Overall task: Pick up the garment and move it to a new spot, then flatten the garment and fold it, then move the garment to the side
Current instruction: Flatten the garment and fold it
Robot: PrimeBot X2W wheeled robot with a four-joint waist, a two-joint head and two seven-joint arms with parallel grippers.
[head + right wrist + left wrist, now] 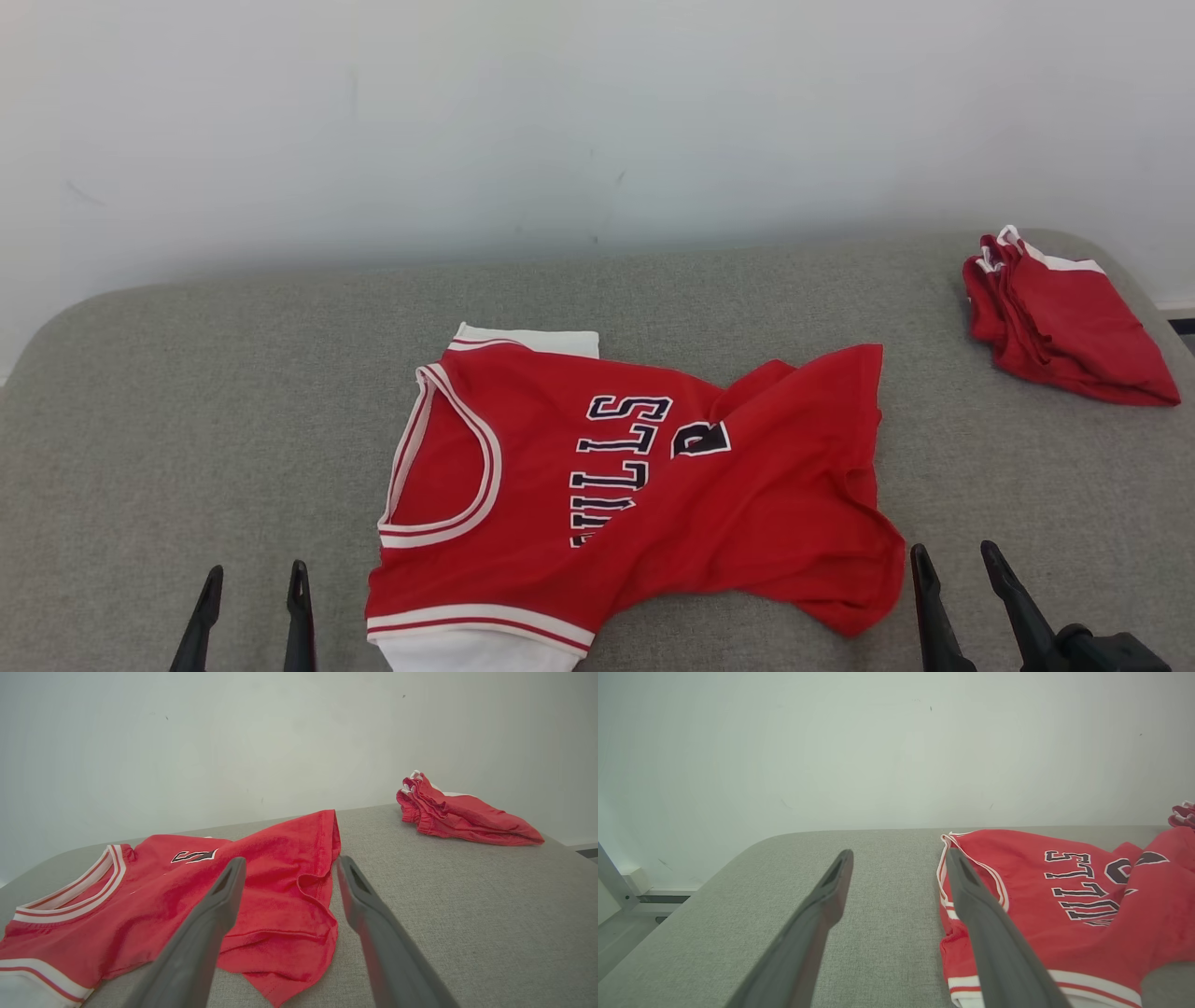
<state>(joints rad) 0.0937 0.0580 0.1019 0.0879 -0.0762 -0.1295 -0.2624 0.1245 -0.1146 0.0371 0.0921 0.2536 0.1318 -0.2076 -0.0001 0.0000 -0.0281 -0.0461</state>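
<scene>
A red jersey with white trim and dark lettering, the garment, lies rumpled in the middle of the grey padded table, neck hole to the left and its hem bunched at the right. My left gripper stands open at the lower left, apart from the garment's left edge. In the left wrist view the garment lies to the right of my open left gripper. My right gripper is open just right of the hem. The right wrist view has the hem between and below my right gripper.
Another red garment lies folded at the table's far right corner, and shows in the right wrist view as a pile. A pale wall rises behind the table. The table's far left and right corners are rounded.
</scene>
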